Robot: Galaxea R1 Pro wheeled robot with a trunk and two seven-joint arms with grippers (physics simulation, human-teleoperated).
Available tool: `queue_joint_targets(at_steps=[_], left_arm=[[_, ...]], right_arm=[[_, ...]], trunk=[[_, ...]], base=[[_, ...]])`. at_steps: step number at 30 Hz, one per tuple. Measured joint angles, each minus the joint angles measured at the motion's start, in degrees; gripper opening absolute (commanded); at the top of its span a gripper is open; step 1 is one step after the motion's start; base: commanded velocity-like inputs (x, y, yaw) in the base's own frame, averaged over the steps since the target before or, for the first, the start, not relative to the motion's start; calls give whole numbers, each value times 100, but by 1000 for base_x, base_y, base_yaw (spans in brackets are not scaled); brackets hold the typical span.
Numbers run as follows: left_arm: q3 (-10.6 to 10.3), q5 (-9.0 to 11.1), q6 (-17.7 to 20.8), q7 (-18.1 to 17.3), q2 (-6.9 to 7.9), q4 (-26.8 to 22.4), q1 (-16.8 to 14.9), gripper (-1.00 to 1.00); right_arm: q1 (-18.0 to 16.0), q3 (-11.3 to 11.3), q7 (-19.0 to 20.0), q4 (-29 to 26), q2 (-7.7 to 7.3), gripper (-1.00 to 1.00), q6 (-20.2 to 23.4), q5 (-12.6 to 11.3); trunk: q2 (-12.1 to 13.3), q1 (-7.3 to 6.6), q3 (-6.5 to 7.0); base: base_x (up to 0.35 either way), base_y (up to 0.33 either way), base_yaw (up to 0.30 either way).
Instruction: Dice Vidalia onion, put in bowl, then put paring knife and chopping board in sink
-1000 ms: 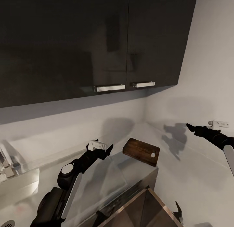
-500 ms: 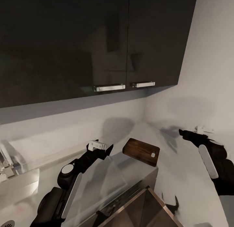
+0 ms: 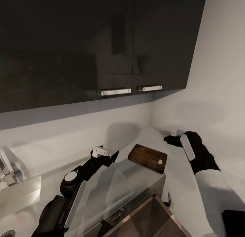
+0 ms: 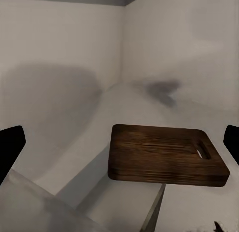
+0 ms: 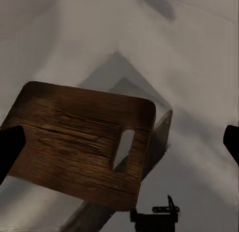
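Board (image 3: pixel 147 157) lies flat on the countertop (image 3: pixel 190 192) by the corner, slot handle toward the right arm. Right gripper (image 3: pixel 170 140) hovers above and beyond it, jaws spread wide; left gripper (image 3: pixel 108 154) waits beside it, likewise released. Probable step: reaching for the board; next, descend onto its handle end.

Kitchen corner, home style.
Glossy dark wall cabinets (image 3: pixel 102 43) with chrome bar handles (image 3: pixel 114 91), pale backsplash (image 3: pixel 68 128), grey worktop (image 3: pixel 190 189) carrying a wooden chopping board (image 3: pixel 147 158).
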Motion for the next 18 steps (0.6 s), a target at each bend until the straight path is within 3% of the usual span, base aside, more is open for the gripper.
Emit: queue_joint_targets(at_steps=[3, 7, 18], left_arm=[[0, -1, 1, 0, 0, -3, 0, 100], [0, -1, 1, 0, 0, -4, 1, 100], [-2, 2, 4, 0, -8, 1, 2, 100]], right_arm=[[-341, 1, -433, 657, 219, 100, 119, 2], [-650, 2, -609, 1444, 298, 100, 151, 4], [-808, -3, -655, 2048, 415, 100, 168, 7]], trunk=[[1, 0, 0], [0, 0, 0], [0, 0, 0]], base=[[0, 0, 0], [0, 0, 0], [0, 0, 0]])
